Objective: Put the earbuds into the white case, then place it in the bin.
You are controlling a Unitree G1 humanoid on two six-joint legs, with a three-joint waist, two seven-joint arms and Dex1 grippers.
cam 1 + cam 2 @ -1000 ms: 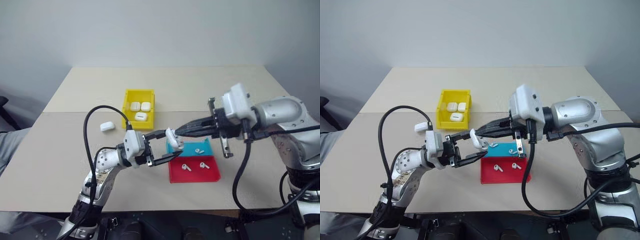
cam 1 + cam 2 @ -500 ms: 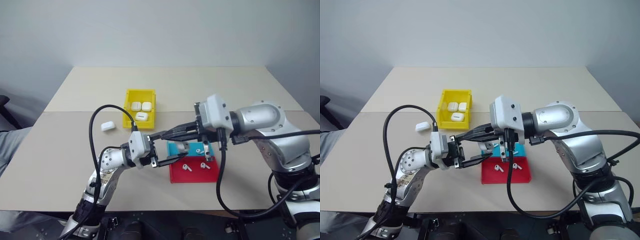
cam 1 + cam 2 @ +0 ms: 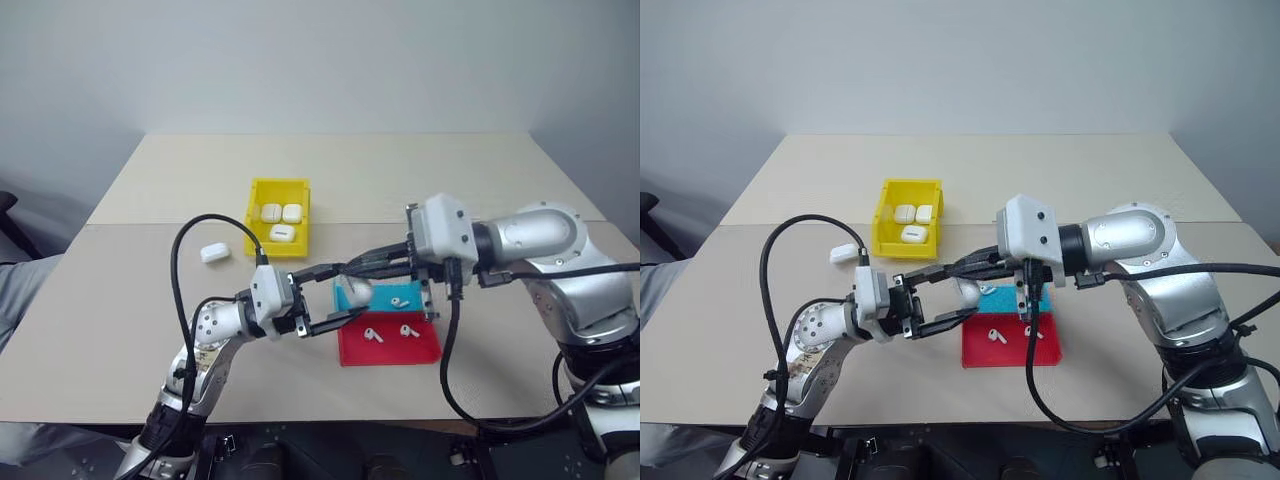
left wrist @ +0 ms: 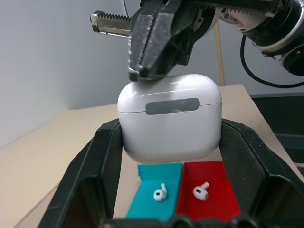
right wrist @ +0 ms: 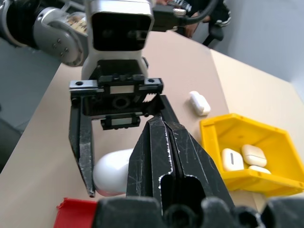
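Nearest you, above the red-and-blue tray (image 3: 388,340), your left gripper (image 3: 338,292) holds the white case (image 4: 169,118) between its fingers, lid shut. Your right gripper (image 3: 352,268), fingers closed and empty, presses its tips on the top of the lid. The case's earbuds are inside; others lie on the tray. Beyond it, the bin (image 3: 262,242) holds three cases; only binning remains.

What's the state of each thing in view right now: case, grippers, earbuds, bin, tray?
white case: lid closed, clamped between the left gripper's fingers, above the tray.
left gripper: shut on the case.
right gripper: shut, fingertips at the case's lid.
earbuds: four loose on the tray.
tray: flat on the table, blue and red halves.
bin: upright, three closed cases inside.
spare case: closed, lying on the table beside the bin.
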